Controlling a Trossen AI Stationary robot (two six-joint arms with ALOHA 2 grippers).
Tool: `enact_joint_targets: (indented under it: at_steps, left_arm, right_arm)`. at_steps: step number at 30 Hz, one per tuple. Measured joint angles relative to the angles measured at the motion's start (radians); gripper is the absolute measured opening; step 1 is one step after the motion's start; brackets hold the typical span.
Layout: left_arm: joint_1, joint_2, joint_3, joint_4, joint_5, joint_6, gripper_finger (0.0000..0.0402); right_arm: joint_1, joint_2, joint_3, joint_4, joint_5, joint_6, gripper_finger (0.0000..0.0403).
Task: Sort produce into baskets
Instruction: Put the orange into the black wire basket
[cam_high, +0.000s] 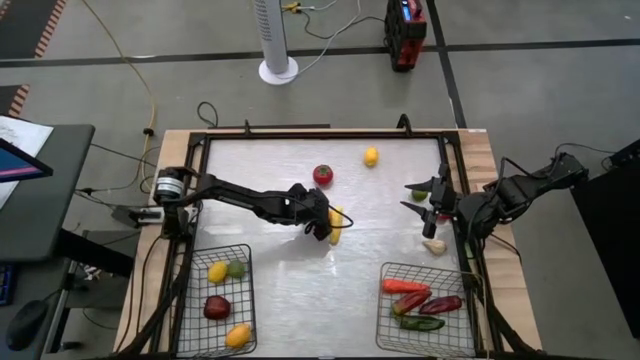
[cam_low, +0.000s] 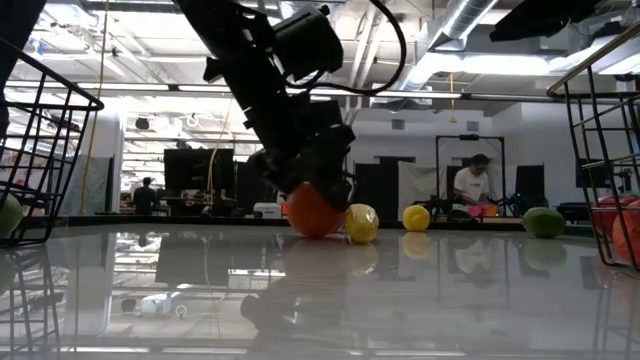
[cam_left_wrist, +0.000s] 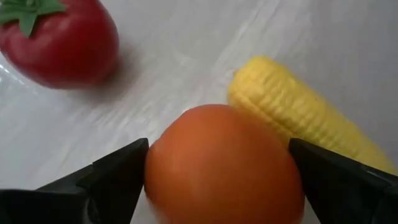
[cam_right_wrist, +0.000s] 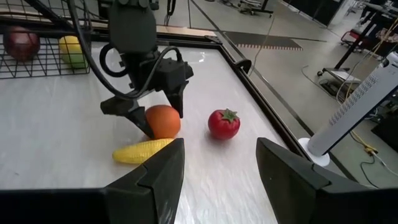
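My left gripper (cam_high: 320, 222) is open at mid-table, tilted down, with one finger on each side of a round orange fruit (cam_left_wrist: 224, 168) that sits on the table. A yellow corn cob (cam_right_wrist: 142, 151) lies right beside the fruit. A red tomato (cam_high: 322, 175) stands farther back, and a yellow lemon (cam_high: 371, 156) lies near the far edge. My right gripper (cam_high: 425, 200) is raised at the right side, open with nothing between its fingers. Below it are a green lime (cam_low: 543, 222) and a whitish garlic bulb (cam_high: 434, 245). My left gripper straddles the orange fruit's two sides (cam_left_wrist: 155, 180), coming from above at a slant from the table's left. The fruit rests on the table. Whether the fingers (cam_left_wrist: 118, 177) touch it, I cannot tell.
The left basket (cam_high: 222, 247) at the near left holds several round pieces, yellow, green, dark red and orange. The right basket (cam_high: 420, 266) at the near right holds an orange carrot with red and green long pieces. A raised black frame edges the table.
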Motion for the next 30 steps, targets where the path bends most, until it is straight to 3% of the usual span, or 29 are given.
enact_joint_targets:
  at_steps: [10,14,21,25,30]
  left_arm:
    - [0.0,-0.013,0.014,-0.063,0.036,0.031,0.0322]
    - [-0.008,-0.015,0.104,-0.24,0.138,0.087,0.0318]
    - [-0.092,-0.071,0.322,-0.594,0.52,0.12,0.0316]
    - [-0.178,-0.096,0.421,-0.785,0.572,0.06,0.0316]
    - [-0.288,-0.123,0.511,-0.968,0.53,-0.085,0.032]
  right_arm:
    - [0.0,0.0,0.0,-0.001,0.0,0.0,0.0225]
    - [0.0,0.0,0.0,-0.001,0.001,-0.001,0.0225]
    - [0.0,0.0,0.0,-0.003,0.001,-0.004,0.0225]
    - [-0.001,0.0,0.0,-0.003,0.001,-0.009,0.0225]
    - [-0.001,0.0,0.0,-0.002,0.001,-0.01,0.0225]
